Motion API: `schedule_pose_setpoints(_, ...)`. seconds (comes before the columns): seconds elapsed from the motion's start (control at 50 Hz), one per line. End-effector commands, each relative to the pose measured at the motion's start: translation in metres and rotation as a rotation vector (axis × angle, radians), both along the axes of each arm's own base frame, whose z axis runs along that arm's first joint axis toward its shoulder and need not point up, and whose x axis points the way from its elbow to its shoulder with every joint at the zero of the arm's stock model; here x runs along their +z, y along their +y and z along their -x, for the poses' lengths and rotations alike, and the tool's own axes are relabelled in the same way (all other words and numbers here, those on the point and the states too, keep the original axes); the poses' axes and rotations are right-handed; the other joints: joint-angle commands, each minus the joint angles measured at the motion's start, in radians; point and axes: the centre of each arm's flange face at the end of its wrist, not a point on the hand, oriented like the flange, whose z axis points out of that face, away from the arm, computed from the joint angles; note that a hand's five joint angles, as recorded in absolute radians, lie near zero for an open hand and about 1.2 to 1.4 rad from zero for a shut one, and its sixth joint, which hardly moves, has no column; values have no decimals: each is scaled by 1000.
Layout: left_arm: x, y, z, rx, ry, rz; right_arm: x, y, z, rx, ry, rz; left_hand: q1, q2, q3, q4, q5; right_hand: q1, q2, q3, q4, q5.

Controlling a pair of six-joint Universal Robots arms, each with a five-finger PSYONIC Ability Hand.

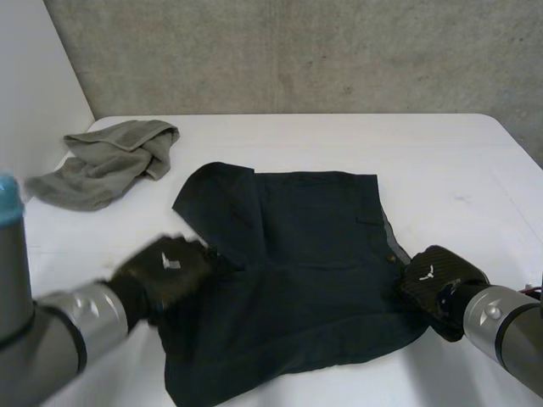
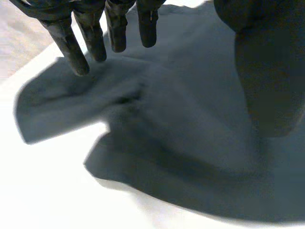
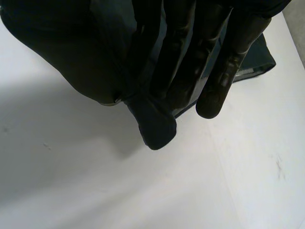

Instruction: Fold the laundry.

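Observation:
A dark pair of shorts lies spread on the white table [image 1: 441, 161], legs to the left. My left hand [image 1: 165, 270] is over the shorts' left edge, near the legs. In the left wrist view its fingers [image 2: 71, 43] are straight and apart above the rumpled legs [image 2: 71, 105], holding nothing. My right hand [image 1: 437, 280] is at the shorts' right edge, at the waistband. In the right wrist view that hand [image 3: 214, 57] pinches a fold of the shorts [image 3: 155, 126] between thumb and fingers, a little above the table.
A crumpled grey-green cloth [image 1: 110, 161] lies at the back left of the table. A concrete wall [image 1: 297, 51] stands behind the table. Bare table surface stretches to the right of the shorts and behind them.

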Motion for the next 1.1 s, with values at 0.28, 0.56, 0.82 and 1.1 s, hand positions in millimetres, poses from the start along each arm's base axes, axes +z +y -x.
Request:
schedule_pose_setpoints(0.28, -39, -194, 5, 173, 262, 62, -10, -6, -7, -11, -63, 9, 229, 203, 196, 203, 207, 413, 217, 204, 207, 221)
schedule_pose_setpoints(0.56, -78, -219, 11, 176, 248, 35, -18, -9, -8, -13, -61, 8, 350, 323, 317, 324, 327, 413, 217, 204, 207, 221)
schedule_pose_setpoints(0.82, -87, -219, 10, 168, 207, 36, -21, -12, -8, -17, -59, 9, 1043, 1016, 1010, 1016, 1020, 413, 217, 204, 207, 221)
schedule_pose_setpoints(1.1, -77, -204, -4, 192, 143, 52, -22, -13, -8, -19, -60, 12, 885, 859, 852, 859, 863, 413, 217, 204, 207, 221)
